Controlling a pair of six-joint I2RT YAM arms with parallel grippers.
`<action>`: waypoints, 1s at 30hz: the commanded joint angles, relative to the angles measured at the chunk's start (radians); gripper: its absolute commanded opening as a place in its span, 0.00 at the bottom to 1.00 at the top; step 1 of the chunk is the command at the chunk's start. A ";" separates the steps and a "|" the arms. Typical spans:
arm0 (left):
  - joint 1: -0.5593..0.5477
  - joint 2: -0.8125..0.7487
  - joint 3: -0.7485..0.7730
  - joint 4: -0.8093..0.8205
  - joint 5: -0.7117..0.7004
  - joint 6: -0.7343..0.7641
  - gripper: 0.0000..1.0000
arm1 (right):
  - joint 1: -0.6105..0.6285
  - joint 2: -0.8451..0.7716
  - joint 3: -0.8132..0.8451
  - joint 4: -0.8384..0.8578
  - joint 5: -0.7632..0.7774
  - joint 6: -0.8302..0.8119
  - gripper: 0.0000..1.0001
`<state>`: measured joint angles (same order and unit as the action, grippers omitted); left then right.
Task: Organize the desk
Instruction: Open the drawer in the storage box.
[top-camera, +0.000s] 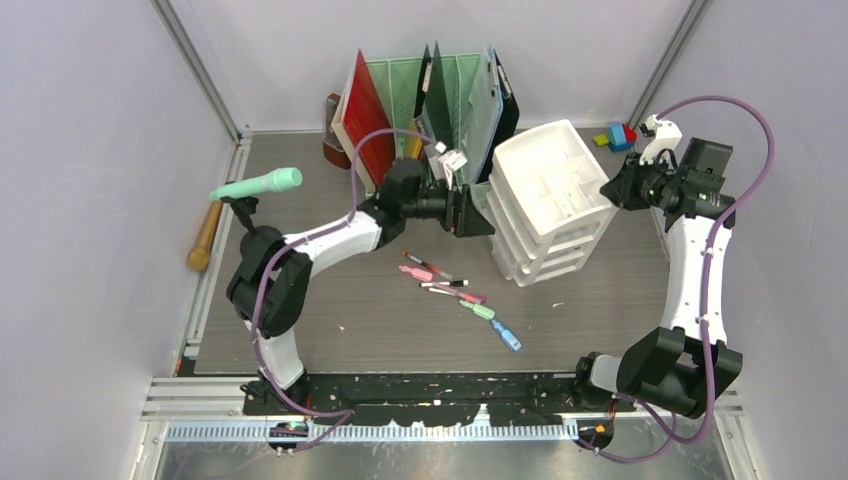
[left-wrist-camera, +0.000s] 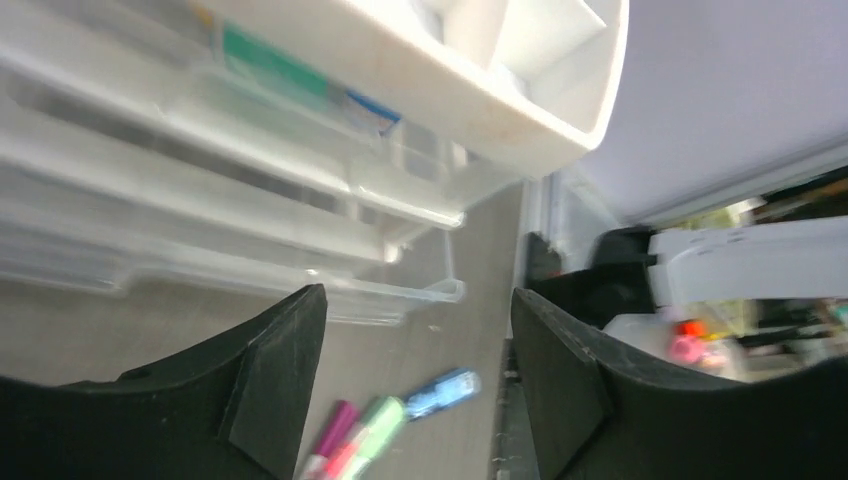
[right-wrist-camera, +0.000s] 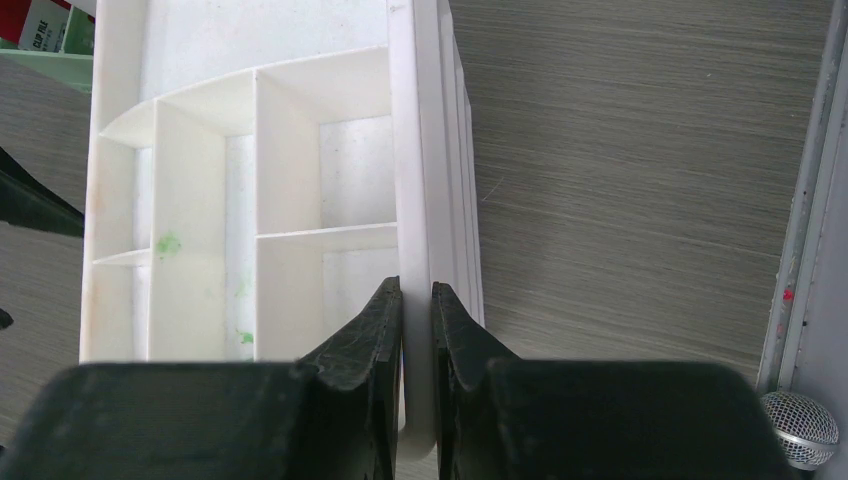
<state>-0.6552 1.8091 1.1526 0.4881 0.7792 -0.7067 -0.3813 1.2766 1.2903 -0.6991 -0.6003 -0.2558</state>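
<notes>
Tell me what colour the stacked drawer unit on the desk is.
The drawer unit is white; it shows best in the top external view.

Gaping tool (left-wrist-camera: 418, 300) before white drawer unit (left-wrist-camera: 440, 90)

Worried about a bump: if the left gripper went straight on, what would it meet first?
Probably the white drawer unit, right ahead of the open left gripper, though depth is unclear.

Both arms have white shell links and black joint housings. The left arm (top-camera: 330, 235) is based at 7 o'clock in the overhead view, the right arm (top-camera: 690, 270) at 5 o'clock. A purple cable (top-camera: 758, 140) loops along each. Black mounting plate (top-camera: 430, 385) at 6 o'clock. The left gripper (left-wrist-camera: 418, 295) and right gripper (right-wrist-camera: 417, 292) have matte black wedge fingers. White block (top-camera: 660, 132) on the right wrist, 2 o'clock.
</notes>
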 joint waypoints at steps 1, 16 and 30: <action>0.000 -0.059 0.210 -0.617 -0.006 0.646 0.71 | 0.005 0.065 -0.028 -0.047 0.118 0.020 0.01; -0.118 0.130 0.697 -1.356 -0.071 1.729 0.76 | 0.005 0.089 -0.036 -0.059 0.104 0.017 0.01; -0.199 0.243 0.788 -1.381 -0.203 1.946 0.77 | 0.004 0.097 -0.042 -0.068 0.100 0.002 0.01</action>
<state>-0.8452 2.0323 1.8885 -0.8780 0.6044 1.1652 -0.3817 1.2964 1.2922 -0.7017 -0.6132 -0.2588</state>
